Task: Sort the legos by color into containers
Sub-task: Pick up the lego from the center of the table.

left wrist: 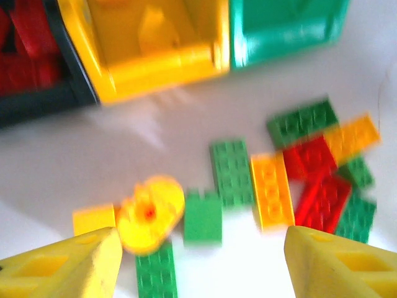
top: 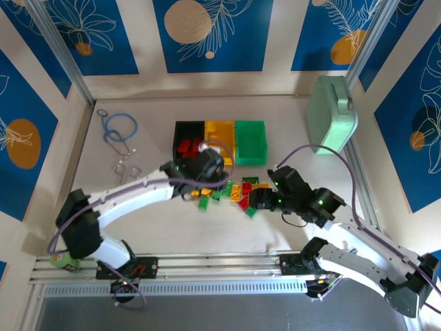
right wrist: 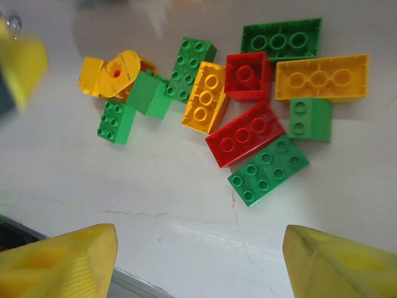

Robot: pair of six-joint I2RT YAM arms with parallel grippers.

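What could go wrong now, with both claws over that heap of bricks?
The red brick lies tight against green and yellow ones, so a grab might drag a wrong colour along. Both the left gripper and right gripper hang open near the same legos, so the arms could bump.

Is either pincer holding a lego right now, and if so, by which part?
Nothing is held. The left pincer and the right pincer both stand open and empty above the loose legos.
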